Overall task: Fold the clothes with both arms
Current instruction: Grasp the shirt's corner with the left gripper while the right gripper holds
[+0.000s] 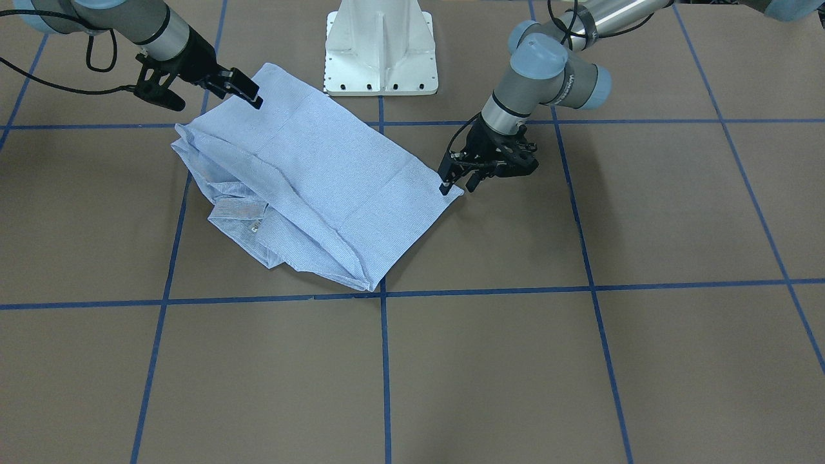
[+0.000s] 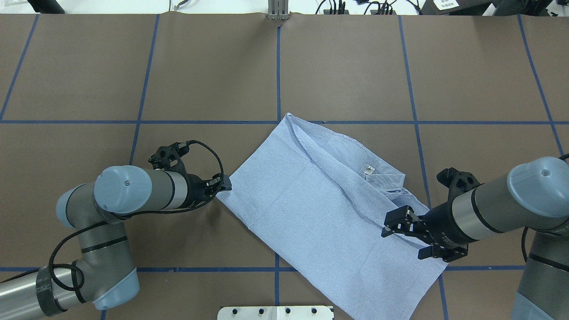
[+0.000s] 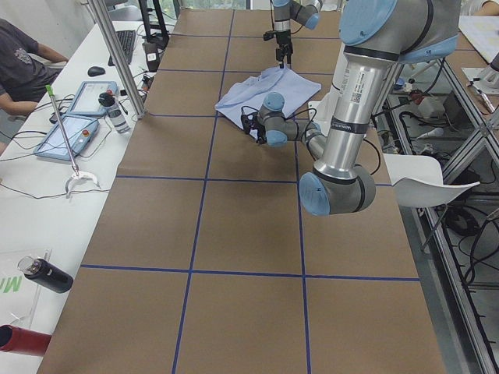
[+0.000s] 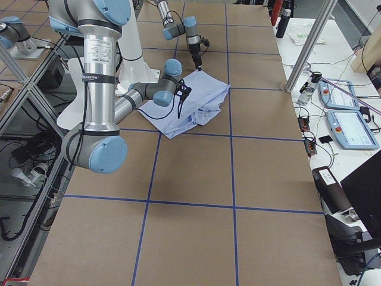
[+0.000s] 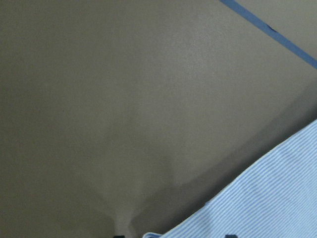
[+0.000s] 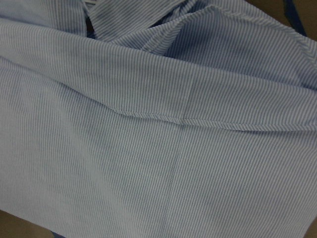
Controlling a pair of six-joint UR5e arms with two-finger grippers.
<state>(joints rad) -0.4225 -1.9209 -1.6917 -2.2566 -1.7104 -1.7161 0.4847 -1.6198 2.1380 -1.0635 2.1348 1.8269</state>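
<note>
— where's the shirt (image 1: 322,187)?

— flat on the table (image 1: 580,361), close in front of my base (image 1: 381,58). it's folded to a rough oblong and lies slantwise across the blue tape (image 1: 385,361) lines. the collar (image 1: 237,209) and its white label (image 1: 256,227) show along the long edge away from me, toward my right.

— and your left gripper?

— my left gripper (image 1: 459,187) is low at the shirt's corner on my left side. its jaws stand apart. one finger (image 1: 445,185) is right on the tip of the cloth and the other sits just off it, over bare table. nothing is pinched. from the left wrist i see mostly table, with the striped edge coming in at the bottom right.

— the right one?

— my right gripper (image 1: 219,103) is over the opposite end, by the corner nearest my base. its jaws are spread wide, one finger over the cloth and the other out by its edge. it grips nothing. i cannot tell whether a tip touches the cloth. the right wrist sees only stripes, a stitched seam and some folds.
</note>
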